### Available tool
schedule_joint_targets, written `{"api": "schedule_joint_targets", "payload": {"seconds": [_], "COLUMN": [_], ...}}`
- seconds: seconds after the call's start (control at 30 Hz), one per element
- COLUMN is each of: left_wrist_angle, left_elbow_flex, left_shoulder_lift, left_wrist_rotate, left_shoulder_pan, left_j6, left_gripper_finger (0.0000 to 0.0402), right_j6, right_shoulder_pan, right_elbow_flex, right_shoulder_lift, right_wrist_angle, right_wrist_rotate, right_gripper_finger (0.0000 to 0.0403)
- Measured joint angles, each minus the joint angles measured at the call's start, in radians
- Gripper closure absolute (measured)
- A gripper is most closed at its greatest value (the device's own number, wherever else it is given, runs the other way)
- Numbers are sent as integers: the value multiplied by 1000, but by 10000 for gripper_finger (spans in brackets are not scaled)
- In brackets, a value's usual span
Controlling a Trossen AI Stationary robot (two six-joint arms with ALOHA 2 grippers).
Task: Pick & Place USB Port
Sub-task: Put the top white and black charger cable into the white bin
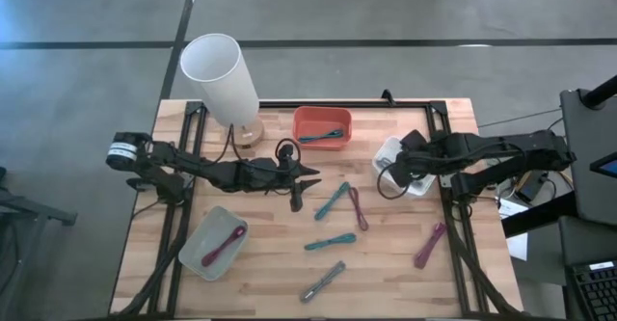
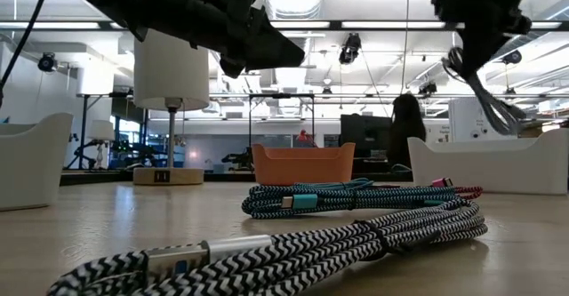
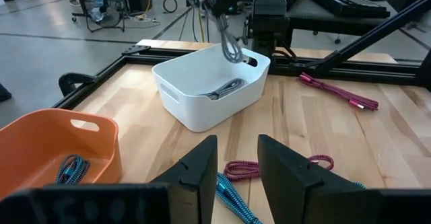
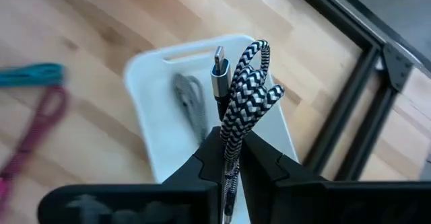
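Note:
My right gripper (image 4: pixel 232 143) is shut on a coiled black-and-white braided USB cable (image 4: pixel 246 83) above the white bin (image 1: pixel 388 151) at the table's right. The bin holds a grey cable (image 4: pixel 192 106). In the left wrist view the right gripper's cable (image 3: pixel 229 42) hangs over the bin (image 3: pixel 195 109). My left gripper (image 3: pixel 237 173) is open and empty, above the table's middle (image 1: pixel 307 178), near a teal cable (image 1: pixel 333 200) and a magenta cable (image 1: pixel 359 208) lying on the wood. My right gripper pinches the folded bundle of the braided cable (image 4: pixel 231 126) between its two fingers. The loops and the silver plug (image 4: pixel 219 72) stick out past the fingertips. The fingers slant down toward the bin. The cable is lifted clear and hangs over the white bin (image 2: pixel 487 96).
An orange bin (image 1: pixel 322 126) with a teal cable stands at the far middle, beside a white lamp (image 1: pixel 224 80). A grey bin (image 1: pixel 214 242) with a magenta cable sits near left. More cables lie loose: teal (image 1: pixel 331 242), black-and-white (image 1: pixel 323 280), magenta (image 1: pixel 430 245).

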Motion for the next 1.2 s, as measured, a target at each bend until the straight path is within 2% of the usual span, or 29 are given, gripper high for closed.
{"api": "schedule_joint_targets", "payload": {"seconds": [0.23, 0.53, 0.9, 1.2], "left_wrist_angle": [0, 0, 0, 0], "left_elbow_flex": [0, 0, 0, 0], "left_shoulder_lift": [0, 0, 0, 0], "left_wrist_rotate": [0, 0, 0, 0], "left_shoulder_pan": [2, 3, 4, 4], "left_j6": [0, 0, 0, 0], "left_gripper_finger": [287, 287, 287, 287], "right_j6": [1, -85, -71, -78], "right_shoulder_pan": [-67, -112, -112, -112], "right_elbow_flex": [-110, -256, -312, -384], "right_shoulder_lift": [0, 1, 1, 1], "right_wrist_angle": [27, 238, 248, 348], "right_wrist_rotate": [0, -6, -8, -9], "right_gripper_finger": [379, 379, 378, 364]}}
